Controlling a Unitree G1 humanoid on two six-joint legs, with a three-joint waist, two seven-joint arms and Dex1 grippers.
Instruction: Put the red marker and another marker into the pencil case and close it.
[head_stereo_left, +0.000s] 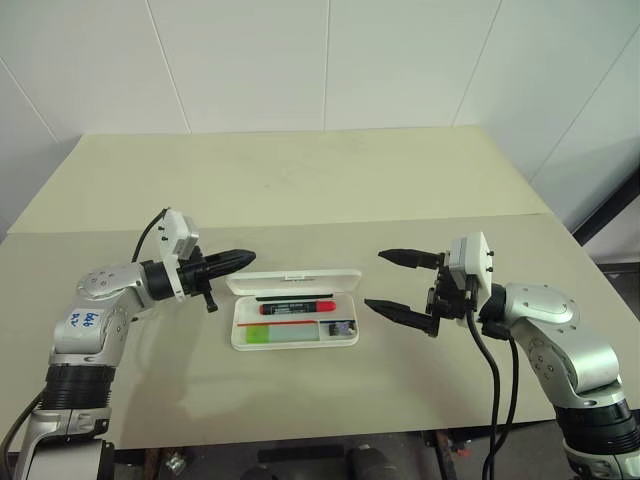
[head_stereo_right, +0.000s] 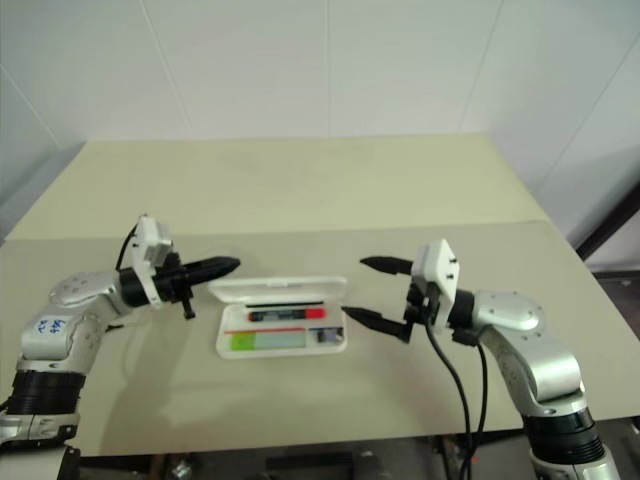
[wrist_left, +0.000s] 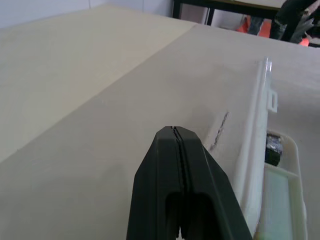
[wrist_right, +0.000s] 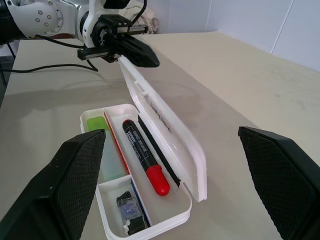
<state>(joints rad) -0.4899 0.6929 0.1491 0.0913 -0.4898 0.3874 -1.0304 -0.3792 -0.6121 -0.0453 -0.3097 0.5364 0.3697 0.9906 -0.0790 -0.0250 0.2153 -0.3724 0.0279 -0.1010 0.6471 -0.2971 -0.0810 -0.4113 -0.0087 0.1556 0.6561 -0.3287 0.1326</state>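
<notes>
the pencil case (head_stereo_left: 294, 322) sits open between both pincers, light stiff plastic, lid (wrist_right: 165, 131) propped up just beyond the pressed-shut left gripper (head_stereo_left: 240, 257) — likely push its top edge down, not pinch. right gripper (head_stereo_left: 398, 283) gapes wide, empty. the red marker (wrist_right: 145, 157) and green highlighter (wrist_right: 98, 140) lie inside.

The pencil case (wrist_right: 165, 150) looks like smooth white hard plastic with a faint sheen, its raised lid slightly translucent at the edge, and the red marker (wrist_right: 145, 157) inside it has a glossy red plastic cap and a dark barrel with a printed label. The table (head_stereo_left: 320, 180) is a matt, pale beige surface, smooth and without visible grain. The left pincer (head_stereo_left: 240, 258) is matt black plastic, while the right pincer (head_stereo_left: 400, 282) shows finely cross-hatched, rubbery-looking black pads (wrist_right: 75, 170), and the arms behind them are satin silver-grey with white plastic housings.
</notes>
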